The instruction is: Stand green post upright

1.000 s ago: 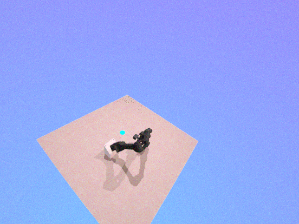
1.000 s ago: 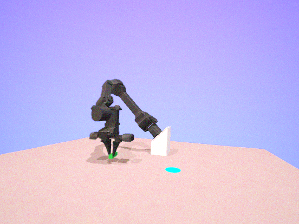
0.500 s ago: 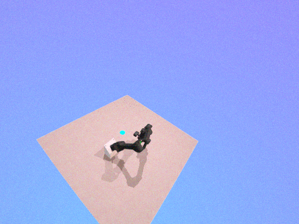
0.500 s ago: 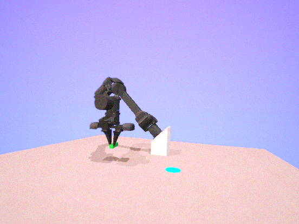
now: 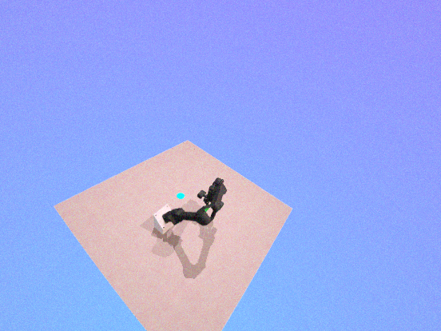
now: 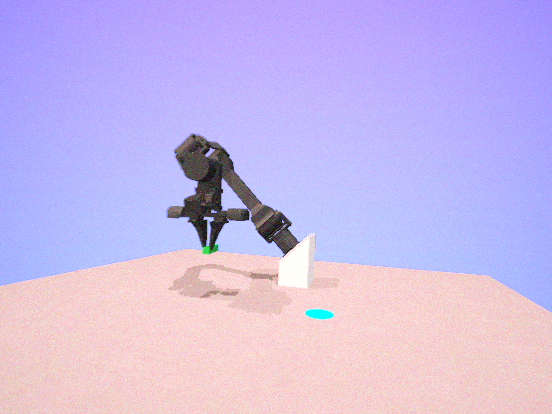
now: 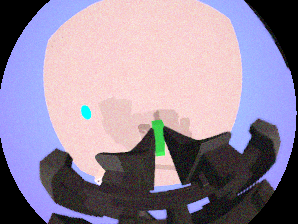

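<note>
The green post [image 5: 207,209] [image 6: 207,250] [image 7: 158,138] is held between the fingertips, lying about level, well above the table top in the exterior view. My gripper [image 6: 208,248] [image 7: 157,129] points down and is shut on the post. In the top view the arm hides the fingertips and most of the post. The cyan circle [image 5: 180,196] [image 6: 319,314] [image 7: 86,112] lies flat on the table top, away from the gripper: right of it and nearer the camera in the exterior view, and to the left in the wrist view. Nothing stands on the circle.
The white wedge-shaped arm base [image 5: 163,224] [image 6: 297,267] stands on the pinkish table top [image 5: 132,192] [image 6: 150,360] [image 7: 150,55], close to the circle. The arm reaches from it to the gripper. Shadows of the arm fall on the table. The table's edges show in all views.
</note>
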